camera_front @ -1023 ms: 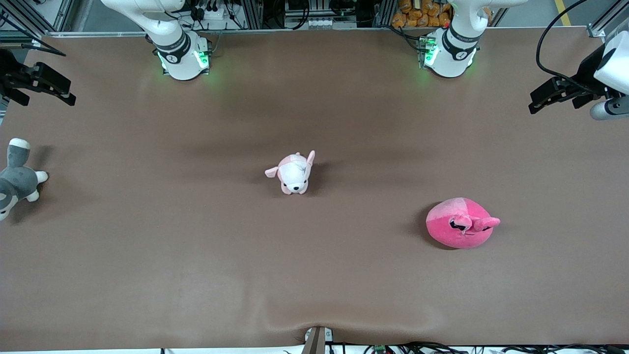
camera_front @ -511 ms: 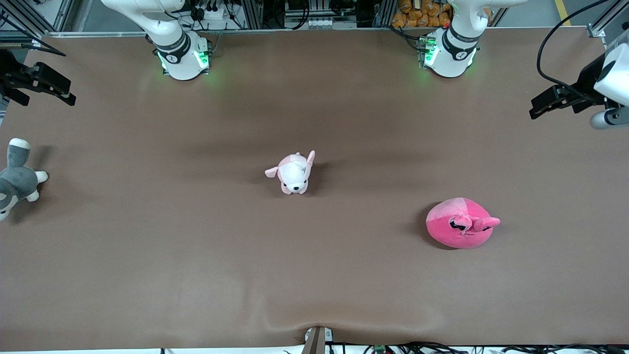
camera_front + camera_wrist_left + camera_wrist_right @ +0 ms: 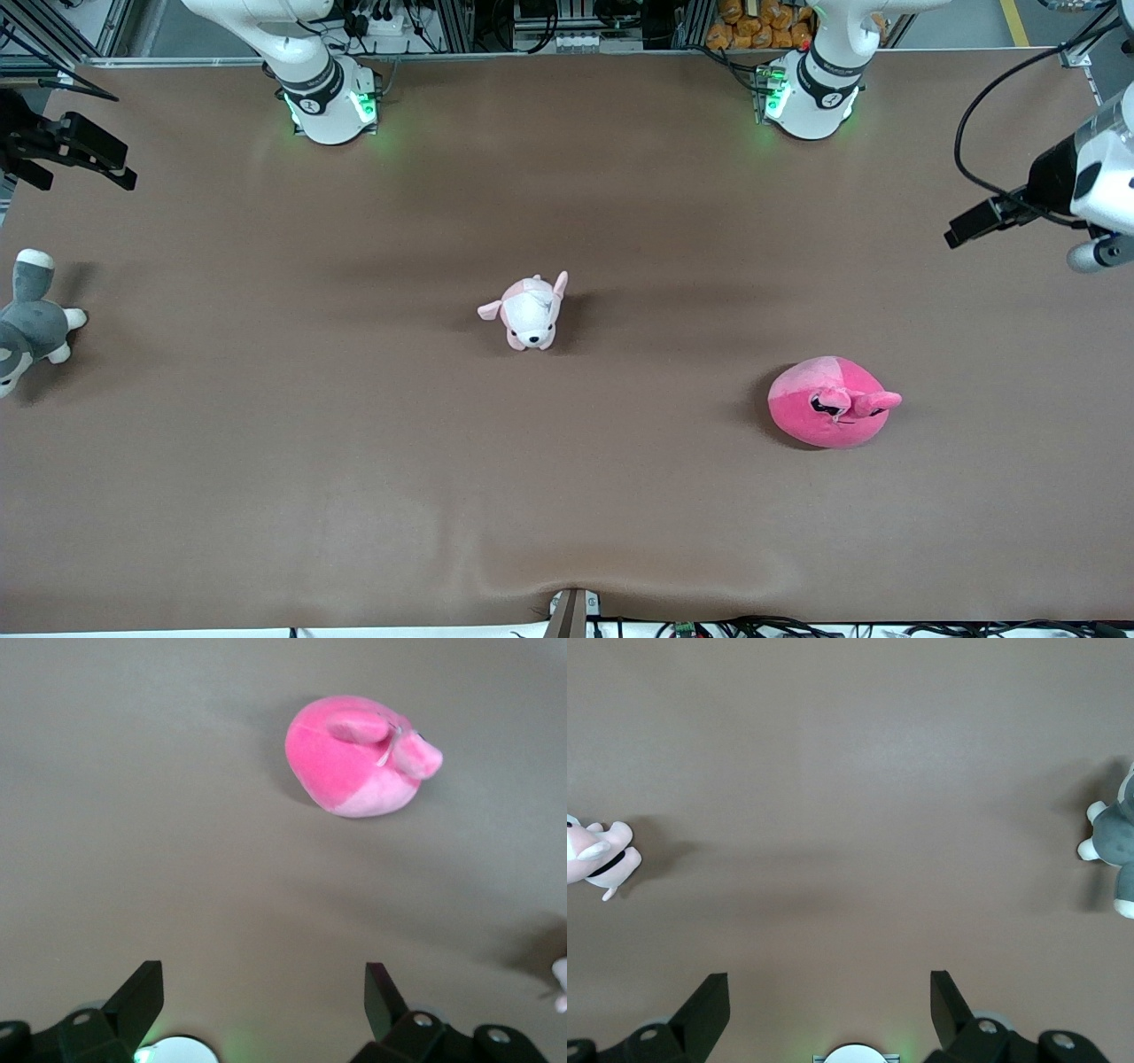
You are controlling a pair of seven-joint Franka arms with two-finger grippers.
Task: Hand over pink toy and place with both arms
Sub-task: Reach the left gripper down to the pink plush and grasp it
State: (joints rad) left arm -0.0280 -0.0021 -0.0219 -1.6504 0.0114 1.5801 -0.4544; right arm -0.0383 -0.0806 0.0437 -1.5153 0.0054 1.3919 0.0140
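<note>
Toward the left arm's end of the table, the pink toy [image 3: 830, 402] is lying untouched. Over that end, the left gripper [image 3: 970, 227] is hanging wide open and empty, probably readying a grasp; the right gripper [image 3: 106, 168] is idle and open over its own end.

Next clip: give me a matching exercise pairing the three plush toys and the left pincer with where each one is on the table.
Things:
1. pink toy
2. puppy plush
3. grey-and-white plush
4. left pincer

Places:
A. middle of the table
B. right arm's end, at the table edge
C. in the air over the left arm's end
D. on the table toward the left arm's end, nearest the front camera

Pairs: 1-D, 2-A, 3-B, 4-C
</note>
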